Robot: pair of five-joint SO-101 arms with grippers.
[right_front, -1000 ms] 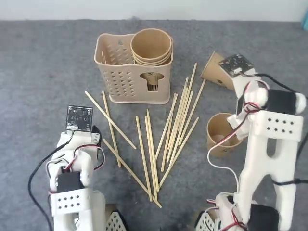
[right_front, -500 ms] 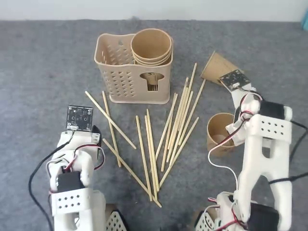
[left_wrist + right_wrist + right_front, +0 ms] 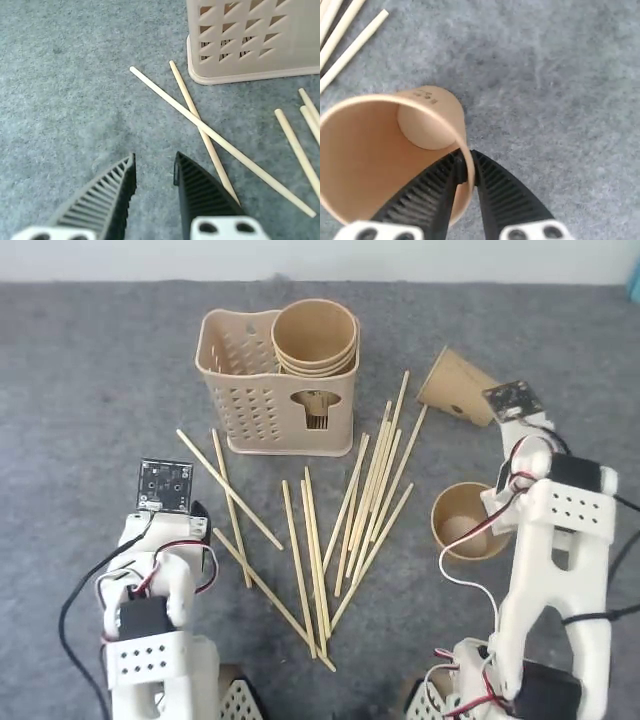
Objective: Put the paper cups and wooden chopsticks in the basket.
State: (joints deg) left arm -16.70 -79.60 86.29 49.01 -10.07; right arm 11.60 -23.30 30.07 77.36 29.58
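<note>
Right now your right claw point(image 3: 465, 162) is pinching the rim of a paper cup point(image 3: 365, 150), with one finger inside the mouth, the other outside, and the wall squeezed between them. From the high view, that cup point(image 3: 462, 525) is mouth up near 4 o'clock of the table point(image 3: 100, 360), just beside the right arm point(image 3: 555, 540). You cannot tell whether its base is touching the table.

Your left claw point(image 3: 154, 165) is spread a little and holds nothing. It hangs over bare table, near two crossed chopsticks point(image 3: 200, 124) that lie at 7 o'clock from the basket point(image 3: 260, 50). The left arm point(image 3: 150, 590) stands at about 8 o'clock.

The basket point(image 3: 250, 410) stands upright at 12 o'clock. A stack of paper cups point(image 3: 314, 335) is nested in its 3 o'clock side. A second loose cup point(image 3: 455, 385) lies tipped on its side at 2 o'clock, well apart from the basket and just beyond the right arm's wrist.

The wooden chopsticks point(image 3: 375, 480) are scattered flat across the middle of the table. They fan from 6 o'clock of the basket down toward you, several of them overlapping, and none of them is in a claw.
</note>
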